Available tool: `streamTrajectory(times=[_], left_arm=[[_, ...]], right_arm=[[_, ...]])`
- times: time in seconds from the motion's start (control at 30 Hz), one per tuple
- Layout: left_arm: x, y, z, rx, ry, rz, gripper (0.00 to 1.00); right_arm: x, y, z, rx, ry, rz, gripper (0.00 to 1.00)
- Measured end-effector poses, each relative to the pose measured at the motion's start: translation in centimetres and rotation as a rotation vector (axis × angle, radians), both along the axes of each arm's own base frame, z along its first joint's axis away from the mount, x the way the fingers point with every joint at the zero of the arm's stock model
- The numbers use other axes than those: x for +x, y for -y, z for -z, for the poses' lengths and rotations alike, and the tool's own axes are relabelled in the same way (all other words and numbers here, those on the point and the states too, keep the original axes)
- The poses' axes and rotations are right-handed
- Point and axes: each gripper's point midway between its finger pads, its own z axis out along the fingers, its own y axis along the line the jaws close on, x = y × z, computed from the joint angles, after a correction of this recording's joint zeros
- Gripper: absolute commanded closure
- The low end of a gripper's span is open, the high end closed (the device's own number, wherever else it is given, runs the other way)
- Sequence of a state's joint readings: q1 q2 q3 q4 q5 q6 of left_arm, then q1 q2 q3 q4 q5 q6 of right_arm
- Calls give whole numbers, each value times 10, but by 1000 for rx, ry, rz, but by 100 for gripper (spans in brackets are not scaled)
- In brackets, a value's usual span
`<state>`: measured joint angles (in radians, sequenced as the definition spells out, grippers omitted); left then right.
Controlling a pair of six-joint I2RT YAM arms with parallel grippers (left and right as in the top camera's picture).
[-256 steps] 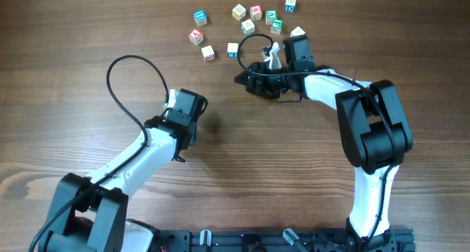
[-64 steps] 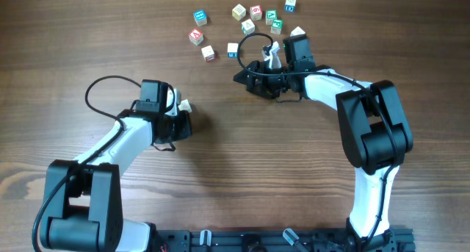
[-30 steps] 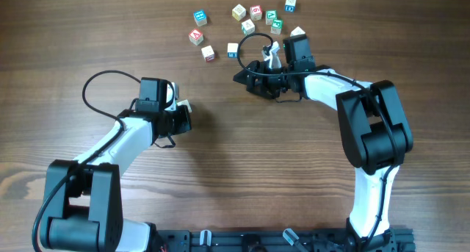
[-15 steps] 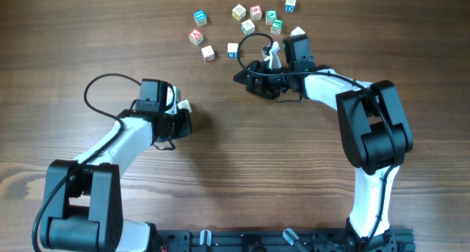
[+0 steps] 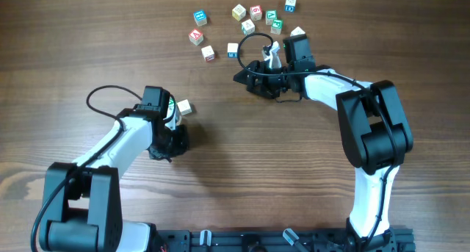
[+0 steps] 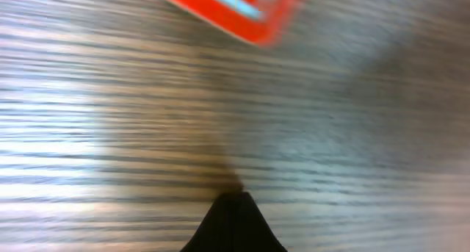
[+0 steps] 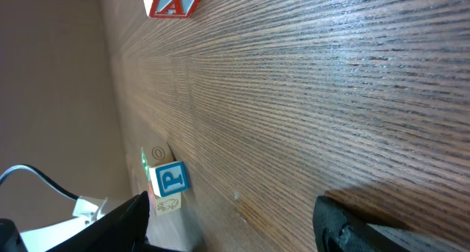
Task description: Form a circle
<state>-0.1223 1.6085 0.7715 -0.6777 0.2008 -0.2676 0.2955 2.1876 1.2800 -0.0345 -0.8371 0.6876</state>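
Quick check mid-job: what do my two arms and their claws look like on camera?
The left arm and right arm match: white links between bulky black joints. A thin black cable loops off each wrist. The left claw and right claw have plain black fingers; no markings visible.

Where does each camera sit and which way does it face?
Overhead: above the table, looking straight down; left arm, right arm and blocks show.
Left wrist: close over the wood, blurred; left fingers, shut, a dark tip at bottom.
Right wrist: low, looking along the table; right fingers, open, at the bottom edge.
Shared: red A block, in right wrist and overhead.
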Motion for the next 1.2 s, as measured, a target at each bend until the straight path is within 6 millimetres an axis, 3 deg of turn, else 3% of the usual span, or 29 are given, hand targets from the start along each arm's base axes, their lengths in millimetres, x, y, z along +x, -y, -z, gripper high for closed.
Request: streamTrajectory(times=[0.17, 0.23, 0.4, 1.2], left_arm=[[15, -22, 0, 127, 54, -87, 96], [32, -28, -2, 162, 124, -111, 96], [50, -30, -4, 168, 199, -125, 96], [60, -28, -4, 160, 242, -132, 96]], right_arm=[[0, 0, 0, 0, 0, 0, 27], [0, 0, 0, 0, 0, 0, 27], [0, 0, 0, 0, 0, 0, 27], [0, 0, 0, 0, 0, 0, 27]])
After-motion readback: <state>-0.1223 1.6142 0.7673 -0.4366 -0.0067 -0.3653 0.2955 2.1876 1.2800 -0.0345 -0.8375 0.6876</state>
